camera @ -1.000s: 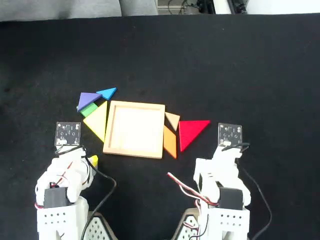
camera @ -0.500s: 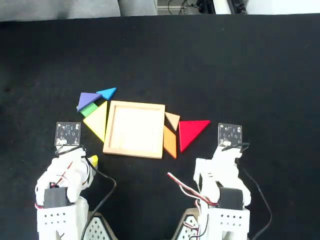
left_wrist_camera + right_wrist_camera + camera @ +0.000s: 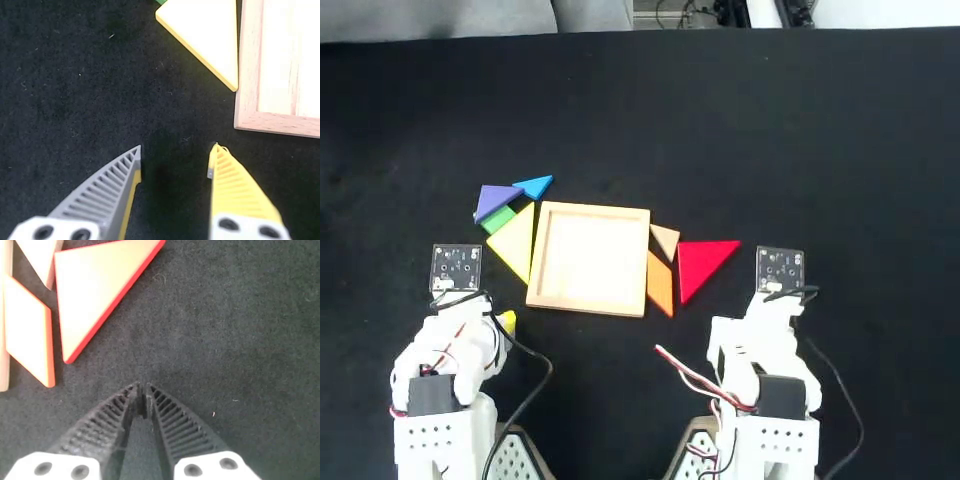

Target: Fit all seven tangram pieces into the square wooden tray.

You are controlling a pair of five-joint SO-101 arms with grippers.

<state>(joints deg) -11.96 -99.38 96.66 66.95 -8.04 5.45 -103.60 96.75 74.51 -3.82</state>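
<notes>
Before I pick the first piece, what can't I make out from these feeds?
- High view: the green piece is a small sliver between the purple triangle and the yellow triangle; its shape, and any overlap, cannot be told.
- Left wrist view: the tray and the yellow triangle run past the frame edge.
- Right wrist view: the tan triangle is cut off by the frame edge.

The wooden tray [image 3: 588,258] lies between a yellow triangle [image 3: 516,243] and an orange parallelogram [image 3: 660,283], both just beside its rim.
</notes>
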